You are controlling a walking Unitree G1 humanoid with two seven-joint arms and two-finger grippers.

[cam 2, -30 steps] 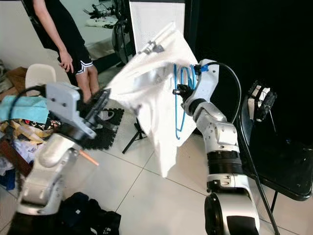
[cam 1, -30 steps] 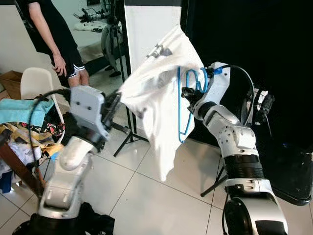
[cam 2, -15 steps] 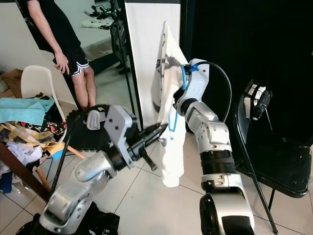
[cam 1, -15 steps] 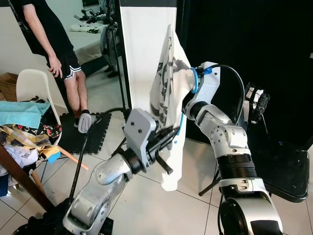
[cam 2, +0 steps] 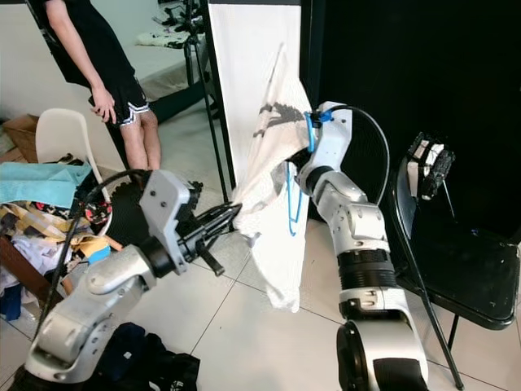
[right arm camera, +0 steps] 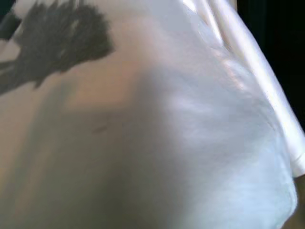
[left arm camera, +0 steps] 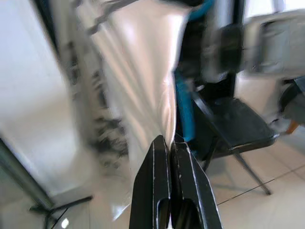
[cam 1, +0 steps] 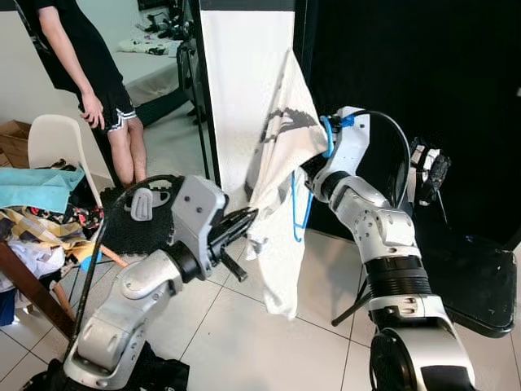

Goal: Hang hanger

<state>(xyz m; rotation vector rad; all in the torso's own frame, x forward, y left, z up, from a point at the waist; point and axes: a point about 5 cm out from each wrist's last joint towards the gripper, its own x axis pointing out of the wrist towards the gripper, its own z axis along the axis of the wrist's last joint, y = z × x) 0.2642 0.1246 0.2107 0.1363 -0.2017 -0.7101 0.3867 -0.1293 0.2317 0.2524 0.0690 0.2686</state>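
Blue wire hanger (cam 1: pixel 303 208) hung under a white T-shirt with dark print (cam 1: pixel 281 163), held high in front of the white panel (cam 1: pixel 240 73) by the right gripper (cam 1: pixel 313 167); its fingers were covered, grip unclear. Left gripper (left arm camera: pixel 170 143) pinched shut on the shirt's edge. Step looked like working the shirt onto the hanger; next needs a hook target. Black chair (cam 1: pixel 472 281) nearby.
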